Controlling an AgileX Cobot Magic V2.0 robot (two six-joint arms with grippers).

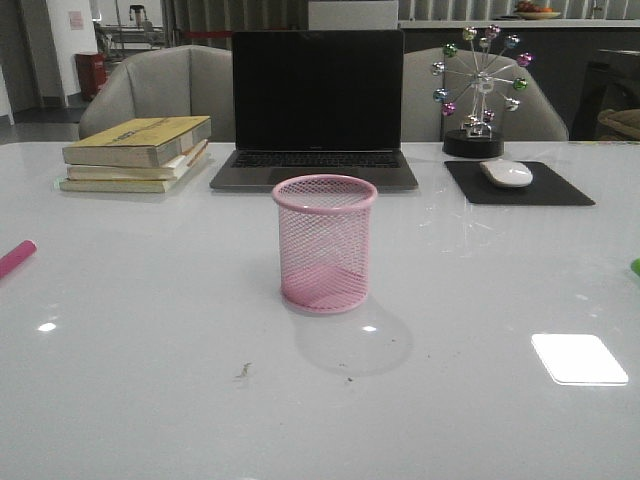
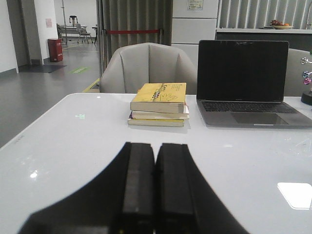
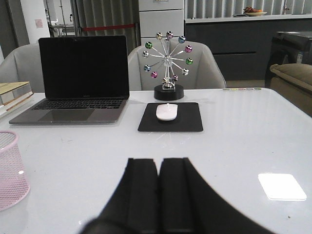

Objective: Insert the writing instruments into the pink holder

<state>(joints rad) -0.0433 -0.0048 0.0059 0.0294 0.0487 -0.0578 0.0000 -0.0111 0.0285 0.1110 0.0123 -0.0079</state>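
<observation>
The pink holder (image 1: 325,243) stands upright and empty at the middle of the white table; part of it shows as the pink holder (image 3: 10,168) in the right wrist view. One end of the magenta marker (image 1: 15,257) lies at the table's far left edge. A sliver of the lime green marker (image 1: 635,266) shows at the far right edge. Neither arm appears in the front view. My left gripper (image 2: 156,146) is slightly open with nothing between its fingers, low over bare table. My right gripper (image 3: 159,161) is slightly open and empty too, to the right of the holder.
Behind the holder stand an open laptop (image 1: 316,110), a stack of books (image 1: 137,152) at the back left, and a mouse (image 1: 507,173) on a black pad (image 1: 517,183) with a ball ornament (image 1: 478,92) at the back right. Grey chairs stand beyond the table.
</observation>
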